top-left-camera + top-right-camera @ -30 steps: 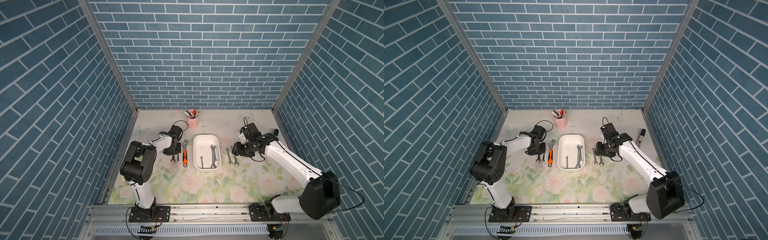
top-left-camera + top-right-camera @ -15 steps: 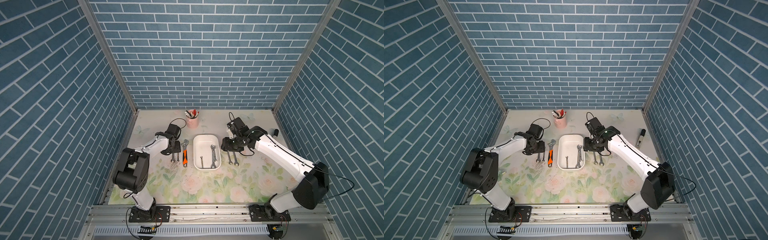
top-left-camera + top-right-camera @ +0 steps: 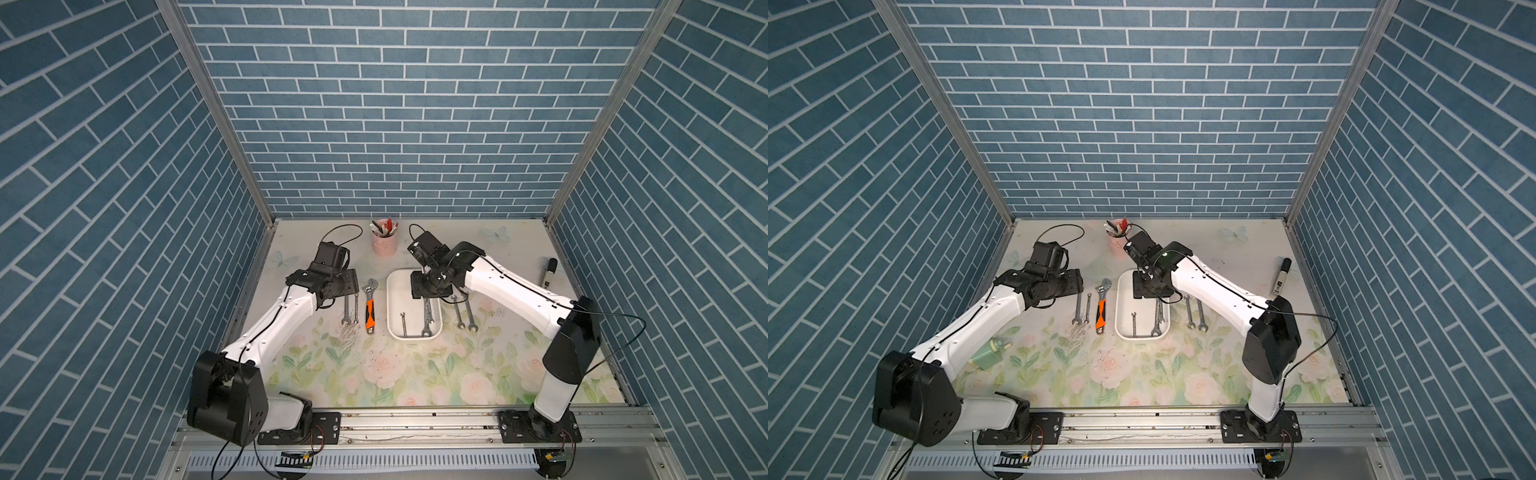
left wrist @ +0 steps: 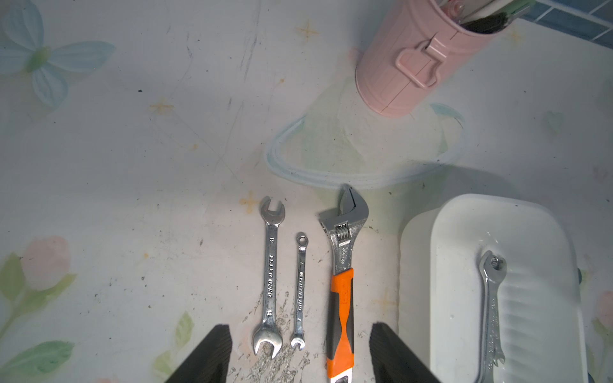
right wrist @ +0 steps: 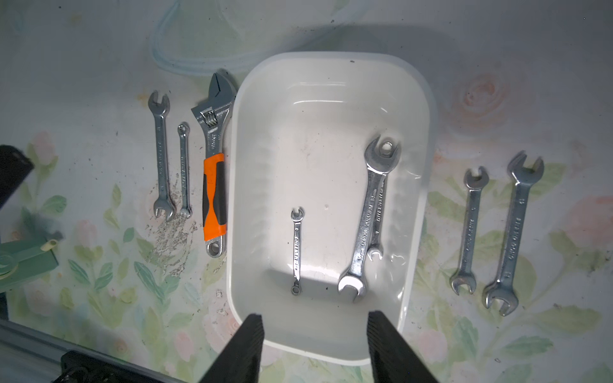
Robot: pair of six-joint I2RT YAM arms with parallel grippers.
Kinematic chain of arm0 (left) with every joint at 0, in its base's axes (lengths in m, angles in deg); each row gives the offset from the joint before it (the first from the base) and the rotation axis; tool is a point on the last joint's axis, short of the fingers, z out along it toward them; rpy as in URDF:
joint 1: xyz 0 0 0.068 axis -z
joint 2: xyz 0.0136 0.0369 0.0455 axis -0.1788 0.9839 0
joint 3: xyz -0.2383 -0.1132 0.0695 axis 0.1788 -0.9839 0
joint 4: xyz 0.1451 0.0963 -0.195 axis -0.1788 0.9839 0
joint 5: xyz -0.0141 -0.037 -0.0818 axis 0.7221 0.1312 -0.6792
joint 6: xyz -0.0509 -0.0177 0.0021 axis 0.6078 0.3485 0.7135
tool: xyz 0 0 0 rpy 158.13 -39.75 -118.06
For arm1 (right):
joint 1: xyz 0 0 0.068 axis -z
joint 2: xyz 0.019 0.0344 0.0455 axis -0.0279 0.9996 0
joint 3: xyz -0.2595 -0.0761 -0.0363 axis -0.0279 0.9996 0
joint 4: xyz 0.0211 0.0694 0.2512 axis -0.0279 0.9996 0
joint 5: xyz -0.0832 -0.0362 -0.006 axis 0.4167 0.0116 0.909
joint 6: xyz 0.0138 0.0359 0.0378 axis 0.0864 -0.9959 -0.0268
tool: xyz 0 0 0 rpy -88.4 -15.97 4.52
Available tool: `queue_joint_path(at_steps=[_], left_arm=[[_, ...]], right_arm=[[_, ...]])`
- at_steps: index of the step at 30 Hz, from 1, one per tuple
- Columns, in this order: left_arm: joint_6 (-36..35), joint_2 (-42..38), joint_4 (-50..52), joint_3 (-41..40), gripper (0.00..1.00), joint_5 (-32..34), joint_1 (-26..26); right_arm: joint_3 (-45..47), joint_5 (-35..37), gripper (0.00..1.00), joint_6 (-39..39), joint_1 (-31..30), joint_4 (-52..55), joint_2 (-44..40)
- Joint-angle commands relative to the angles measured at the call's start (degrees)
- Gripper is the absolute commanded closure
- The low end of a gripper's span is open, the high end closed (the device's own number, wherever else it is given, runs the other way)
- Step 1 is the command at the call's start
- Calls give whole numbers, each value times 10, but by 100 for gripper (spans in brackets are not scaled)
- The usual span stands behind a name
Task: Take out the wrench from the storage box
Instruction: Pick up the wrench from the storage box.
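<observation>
Right wrist view puts the right gripper (image 5: pixel 315 318), jaws apart and empty, above the white storage box (image 5: pixel 331 57) in the middle of the bench (image 5: pixel 83 66); inside lie a small combination wrench (image 5: pixel 296 248), alone, and a large double-ended wrench (image 5: pixel 366 219) resting across a shorter wrench (image 5: pixel 378 232). The lone one looks the cleaner pick, I judge: straddle its shank crosswise, lower until the jaws nearly meet the box floor, then close. At the box's 9 o'clock the left gripper (image 4: pixel 298 328) hangs with jaws spread and empty over two plain wrenches (image 4: pixel 270 282) beside the adjustable wrench (image 4: pixel 343 265). A second ago those jaws were pinched together there, and the right arm stood at the box's 3 o'clock.
</observation>
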Motion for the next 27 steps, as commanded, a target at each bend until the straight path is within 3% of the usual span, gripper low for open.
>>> queue_joint_path(at_steps=[1,13,27], left_arm=[[-5,-8,-1,-11,29,9,-5],[-10,-2,0,-12,28,3,-10],[-9,10,-10,-25,28,-11,-11]], right_arm=[[-26,48,46,-19,-10,19,38],[-11,40,44,-22,-12,-16,137],[49,46,28,-36,4,-81,164]])
